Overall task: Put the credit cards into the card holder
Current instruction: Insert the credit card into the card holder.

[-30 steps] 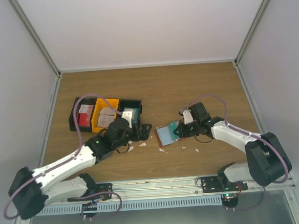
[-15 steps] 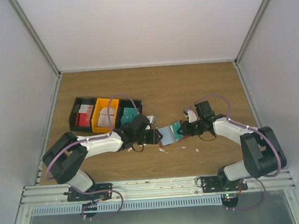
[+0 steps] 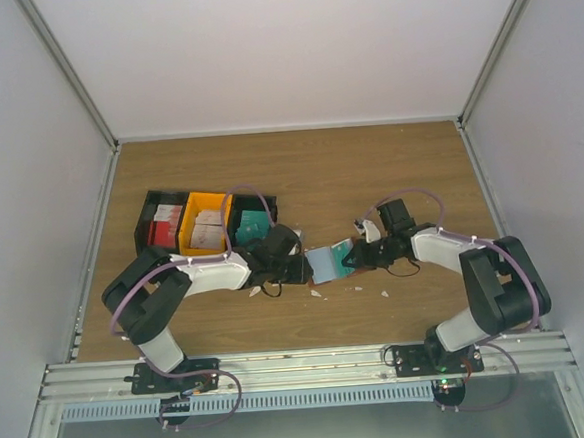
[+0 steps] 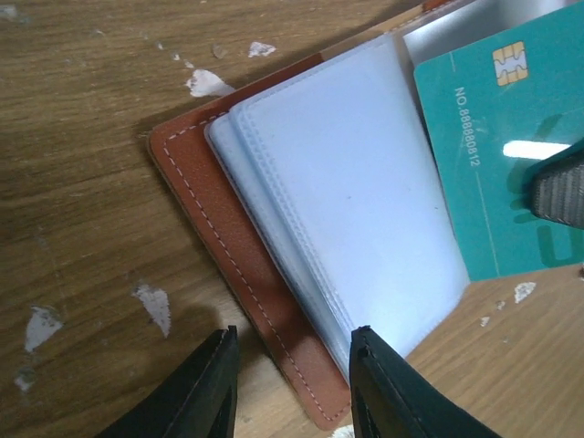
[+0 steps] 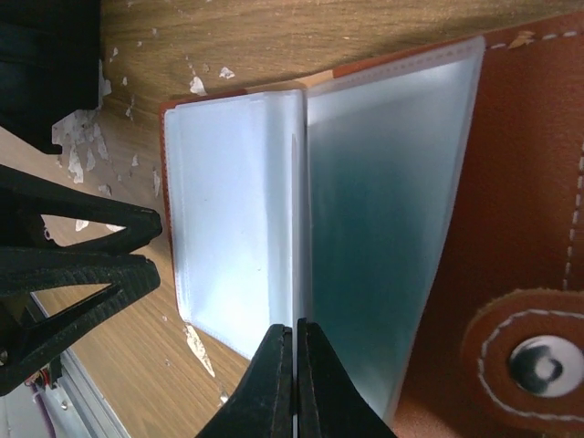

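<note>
The card holder (image 3: 320,265) lies open on the table, brown leather (image 4: 235,245) with clear sleeves. My right gripper (image 3: 356,257) is shut on a teal credit card (image 4: 493,155), held edge-on between its jaws (image 5: 297,339). The card's far end shows teal through a sleeve (image 5: 383,237). My left gripper (image 4: 292,376) stands at the holder's left edge. Its jaws are partly closed and straddle the leather corner, with a gap on the left side. Its black fingers (image 5: 91,233) show beside the sleeves in the right wrist view.
Three bins stand at the back left: a black one with red cards (image 3: 162,228), an orange one with pale cards (image 3: 207,227), and a black one with teal cards (image 3: 254,222). White scraps (image 3: 317,292) litter the wood around the holder. A snap button (image 5: 543,362) sits on the holder's flap.
My left arm has swung from the bins over to the card holder's left edge, and its jaws have narrowed. The right gripper has kept hold of the teal card and shifted slightly.
</note>
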{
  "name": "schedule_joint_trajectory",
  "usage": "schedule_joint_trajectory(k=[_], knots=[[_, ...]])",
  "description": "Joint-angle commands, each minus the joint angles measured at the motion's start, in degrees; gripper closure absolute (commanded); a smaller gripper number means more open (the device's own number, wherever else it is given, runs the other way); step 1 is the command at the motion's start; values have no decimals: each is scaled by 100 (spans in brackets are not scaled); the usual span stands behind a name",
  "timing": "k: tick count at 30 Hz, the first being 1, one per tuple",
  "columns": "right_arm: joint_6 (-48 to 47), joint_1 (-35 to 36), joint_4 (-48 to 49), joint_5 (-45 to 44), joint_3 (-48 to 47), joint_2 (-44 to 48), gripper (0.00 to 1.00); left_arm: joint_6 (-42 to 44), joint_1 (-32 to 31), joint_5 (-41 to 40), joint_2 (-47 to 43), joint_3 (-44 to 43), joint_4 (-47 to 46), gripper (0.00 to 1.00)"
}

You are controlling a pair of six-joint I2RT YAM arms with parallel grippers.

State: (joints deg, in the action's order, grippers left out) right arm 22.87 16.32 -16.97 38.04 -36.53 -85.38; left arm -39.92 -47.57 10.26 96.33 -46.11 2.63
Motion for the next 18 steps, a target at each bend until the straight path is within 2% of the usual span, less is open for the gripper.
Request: schedule_joint_trajectory(k=[1, 10, 18], knots=[[99, -63, 163, 45, -67, -163, 99, 52, 29, -235, 160, -248, 199, 65], [473, -58, 579, 368, 60, -338, 99, 229, 29, -283, 439, -420, 410, 77], [629, -56, 732, 455, 42, -583, 99, 353, 29, -454, 549, -470, 519, 80]])
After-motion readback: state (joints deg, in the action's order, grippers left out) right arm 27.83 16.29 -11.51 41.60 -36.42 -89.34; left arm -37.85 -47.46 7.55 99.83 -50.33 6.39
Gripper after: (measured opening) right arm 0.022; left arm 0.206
